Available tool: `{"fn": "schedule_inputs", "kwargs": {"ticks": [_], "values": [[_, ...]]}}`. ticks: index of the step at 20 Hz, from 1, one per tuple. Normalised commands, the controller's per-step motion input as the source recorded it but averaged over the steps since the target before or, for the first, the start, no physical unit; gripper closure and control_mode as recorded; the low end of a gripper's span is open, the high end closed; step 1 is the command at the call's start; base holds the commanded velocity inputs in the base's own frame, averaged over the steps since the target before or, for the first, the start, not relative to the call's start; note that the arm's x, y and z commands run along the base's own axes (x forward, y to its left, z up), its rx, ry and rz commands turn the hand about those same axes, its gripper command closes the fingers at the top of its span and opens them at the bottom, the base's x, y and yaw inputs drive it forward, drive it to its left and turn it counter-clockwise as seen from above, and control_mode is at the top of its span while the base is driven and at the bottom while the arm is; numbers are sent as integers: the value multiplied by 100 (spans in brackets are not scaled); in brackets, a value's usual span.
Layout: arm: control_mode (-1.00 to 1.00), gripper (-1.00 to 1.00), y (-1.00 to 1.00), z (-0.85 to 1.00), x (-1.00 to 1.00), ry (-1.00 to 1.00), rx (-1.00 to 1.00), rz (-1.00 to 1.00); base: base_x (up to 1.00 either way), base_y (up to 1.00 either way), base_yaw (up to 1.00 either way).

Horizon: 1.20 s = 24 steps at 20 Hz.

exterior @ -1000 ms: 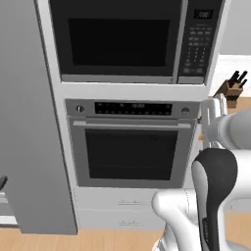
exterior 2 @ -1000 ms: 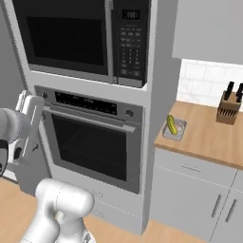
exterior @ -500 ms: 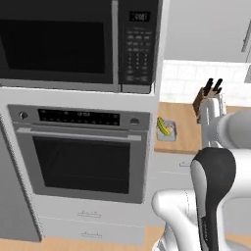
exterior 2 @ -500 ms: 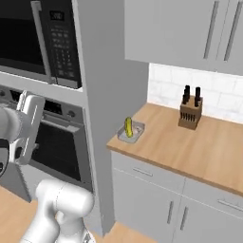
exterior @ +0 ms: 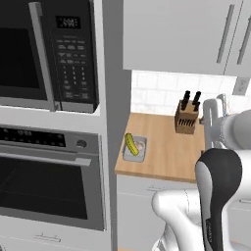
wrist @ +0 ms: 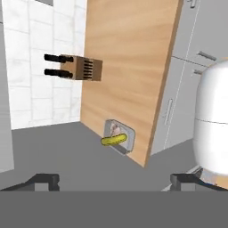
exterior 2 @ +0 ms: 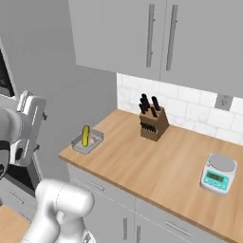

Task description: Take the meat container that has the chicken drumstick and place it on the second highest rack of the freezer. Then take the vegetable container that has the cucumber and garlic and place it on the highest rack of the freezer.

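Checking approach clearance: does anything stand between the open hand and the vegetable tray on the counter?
Nothing visible does. The hand is open and apart from the vegetable container, which sits near the counter corner; the knife block stands farther back.

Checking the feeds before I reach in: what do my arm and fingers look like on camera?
A glossy white arm of rounded segments, with a dark grey to black joint cover and a blocky white hand. In the hand view, the fingers are small, dark, angular tips. No cables visible.
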Motion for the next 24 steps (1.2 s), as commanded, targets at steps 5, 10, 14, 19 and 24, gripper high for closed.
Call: {"fn": "schedule_inputs", "kwargs": {"ticks": [5, 10, 14, 19, 24], "values": [[-100, -100, -10, -26, 42, 4, 4, 11, 31, -6, 3], [-100, -100, -4, -92, 48, 22, 5, 48, 0, 0, 0], [-100, -100, 2, -86, 63, 26, 0, 43, 0, 0, 0], [-100, -100, 5, -51, 81, 27, -5, 31, 0, 0, 0], [-100, -100, 33, -51, 64, 7, -17, 8, 0, 0, 0]]}}
